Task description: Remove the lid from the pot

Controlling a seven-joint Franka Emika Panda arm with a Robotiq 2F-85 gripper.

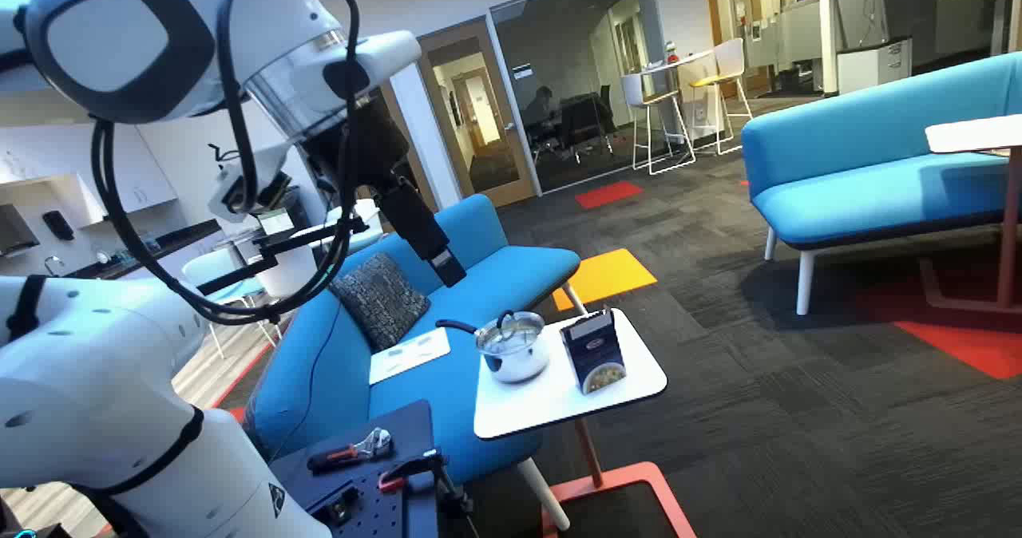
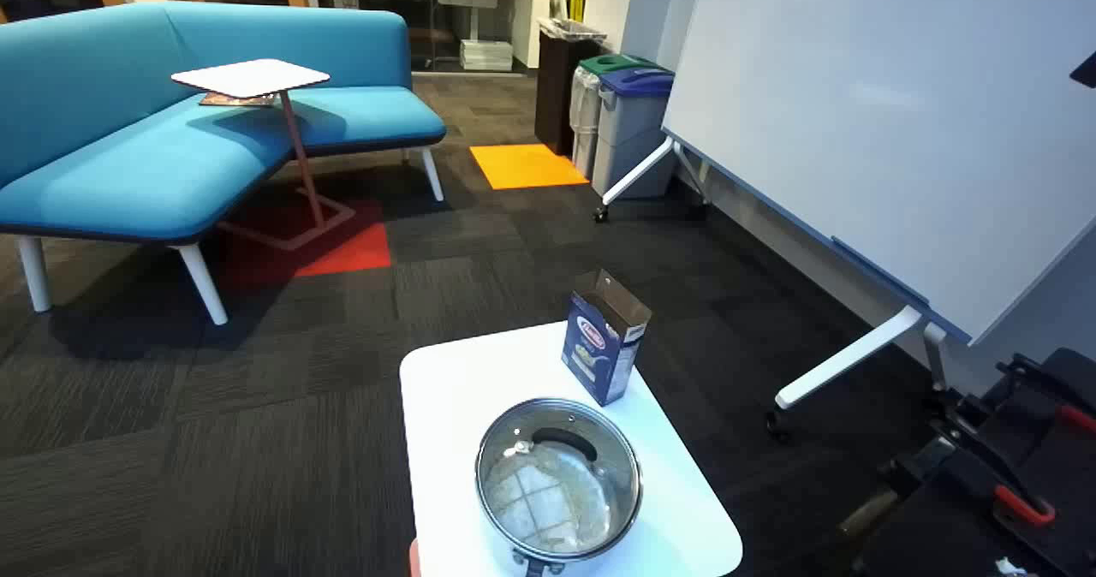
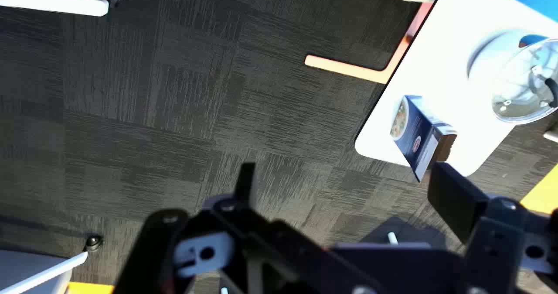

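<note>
On a white desk (image 2: 462, 380) by a blue sofa (image 1: 447, 394), a steel pot (image 1: 519, 364) stands toward one short edge, its clear, metal-rimmed lid (image 2: 556, 483) resting in place on top; a blue box (image 2: 595, 350), open at the top, stands upright by a corner at the opposite edge; higher up and well apart from the pot, the gripper (image 3: 344, 178) hangs in the air, its fingers (image 3: 455, 200) spread wide in the wrist view, holding nothing, with dark carpet (image 3: 174, 111) visible between them.

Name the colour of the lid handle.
The lid handle is black, seen best in an exterior view.
</note>
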